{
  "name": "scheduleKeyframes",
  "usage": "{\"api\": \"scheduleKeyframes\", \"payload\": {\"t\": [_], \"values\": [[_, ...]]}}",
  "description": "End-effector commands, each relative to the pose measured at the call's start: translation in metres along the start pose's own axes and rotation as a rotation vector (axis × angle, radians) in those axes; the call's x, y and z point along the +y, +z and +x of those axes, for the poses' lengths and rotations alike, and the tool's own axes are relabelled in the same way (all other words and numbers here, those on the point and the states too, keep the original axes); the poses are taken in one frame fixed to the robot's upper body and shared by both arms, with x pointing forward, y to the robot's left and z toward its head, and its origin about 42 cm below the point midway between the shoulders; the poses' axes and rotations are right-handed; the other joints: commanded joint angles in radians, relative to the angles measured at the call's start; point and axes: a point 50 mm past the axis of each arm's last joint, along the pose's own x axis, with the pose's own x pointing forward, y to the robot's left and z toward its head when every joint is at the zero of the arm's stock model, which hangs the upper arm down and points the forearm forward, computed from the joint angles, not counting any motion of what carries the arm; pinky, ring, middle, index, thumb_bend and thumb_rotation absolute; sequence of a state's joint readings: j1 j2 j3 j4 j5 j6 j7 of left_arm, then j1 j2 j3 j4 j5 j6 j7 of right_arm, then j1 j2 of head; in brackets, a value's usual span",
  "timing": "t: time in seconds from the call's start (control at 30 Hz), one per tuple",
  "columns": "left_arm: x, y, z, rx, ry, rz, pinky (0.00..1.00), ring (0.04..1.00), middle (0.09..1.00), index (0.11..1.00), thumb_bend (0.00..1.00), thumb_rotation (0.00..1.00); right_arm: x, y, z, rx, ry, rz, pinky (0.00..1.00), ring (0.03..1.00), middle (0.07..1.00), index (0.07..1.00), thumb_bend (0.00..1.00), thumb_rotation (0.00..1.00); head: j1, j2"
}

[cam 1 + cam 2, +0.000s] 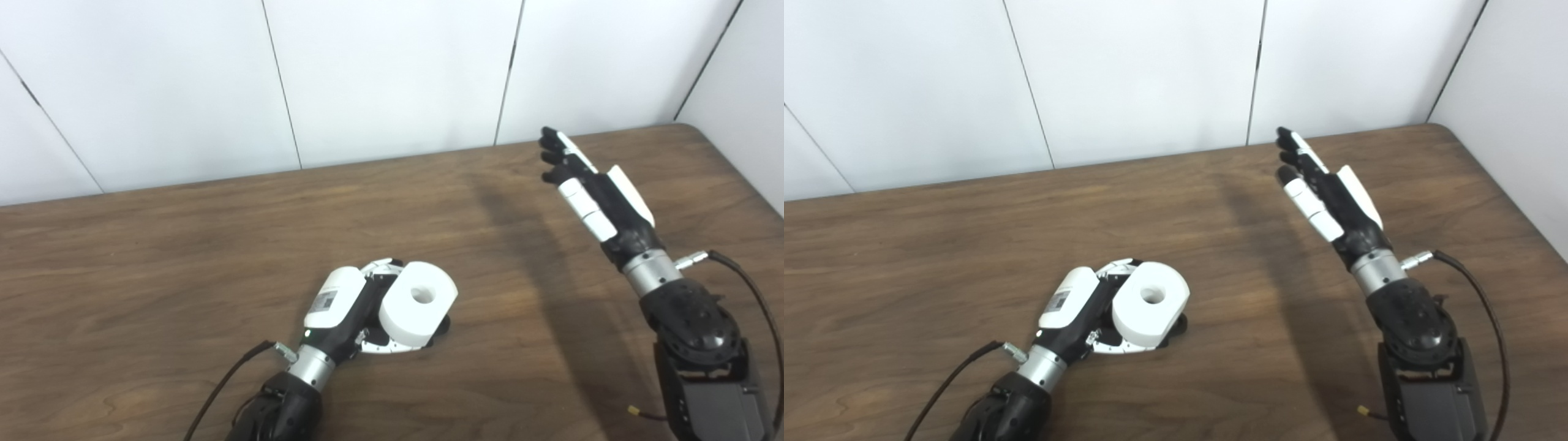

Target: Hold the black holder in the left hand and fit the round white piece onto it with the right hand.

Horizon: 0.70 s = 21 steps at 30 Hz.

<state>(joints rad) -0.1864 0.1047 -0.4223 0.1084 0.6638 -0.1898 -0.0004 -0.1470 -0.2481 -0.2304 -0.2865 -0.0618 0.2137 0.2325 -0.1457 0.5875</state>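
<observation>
My left hand (349,306) rests low on the wooden table (153,257), fingers curled around the round white piece (418,309), a thick ring with a centre hole. Only a sliver of the black holder (442,324) shows under the ring's right edge. The ring also shows in the right eye view (1150,309). My right hand (591,190) is raised at the right with fingers straight and apart, holding nothing; it also shows in the right eye view (1326,190).
White wall panels (392,73) stand behind the table's far edge, and a side wall (747,92) meets the table's far right corner. Cables run from both wrists.
</observation>
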Motion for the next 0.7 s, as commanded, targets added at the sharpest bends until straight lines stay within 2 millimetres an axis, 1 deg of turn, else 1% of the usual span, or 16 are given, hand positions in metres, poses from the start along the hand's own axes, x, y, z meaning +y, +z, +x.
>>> {"api": "scheduleKeyframes", "payload": {"t": [0.0,0.07,0.23,0.33,0.37,0.47,0.67], "values": [[-0.002,-0.018,-0.014,0.058,-0.034,0.012,0.99,0.855,0.733,0.484,0.52,0.05,-0.002,0.013,0.006,-0.045,-0.052,0.098,0.87,0.931,0.946,0.953,0.32,1.0,-0.001,0.0],[-0.001,-0.019,-0.015,0.058,-0.032,0.008,0.99,0.854,0.731,0.484,0.52,0.05,-0.003,0.014,0.005,-0.03,-0.086,0.211,0.88,0.935,0.943,0.949,0.33,1.0,-0.005,0.004],[-0.001,-0.019,-0.015,0.066,-0.035,-0.001,0.99,0.857,0.731,0.484,0.52,0.05,0.0,0.012,0.0,0.009,-0.134,0.396,0.91,0.944,0.948,0.949,0.33,1.0,-0.003,0.009],[-0.001,-0.018,-0.016,0.066,-0.036,0.001,0.99,0.854,0.73,0.483,0.52,0.05,0.004,0.009,-0.006,0.04,-0.145,0.49,0.93,0.959,0.958,0.95,0.3,1.0,-0.003,0.009],[0.0,-0.017,-0.017,0.067,-0.038,0.003,0.99,0.855,0.731,0.484,0.52,0.05,0.006,0.009,-0.009,0.052,-0.145,0.508,0.95,0.968,0.968,0.958,0.29,1.0,-0.006,0.004],[0.0,-0.016,-0.018,0.071,-0.039,0.007,0.99,0.858,0.733,0.484,0.52,0.05,0.007,0.007,-0.014,0.072,-0.141,0.522,0.96,0.978,0.982,0.973,0.26,1.0,-0.003,0.008],[-0.001,-0.016,-0.017,0.07,-0.034,0.007,0.98,0.848,0.73,0.484,0.52,0.05,0.007,0.007,-0.016,0.088,-0.136,0.509,0.96,0.98,0.987,0.978,0.25,1.0,-0.006,0.014]]}}
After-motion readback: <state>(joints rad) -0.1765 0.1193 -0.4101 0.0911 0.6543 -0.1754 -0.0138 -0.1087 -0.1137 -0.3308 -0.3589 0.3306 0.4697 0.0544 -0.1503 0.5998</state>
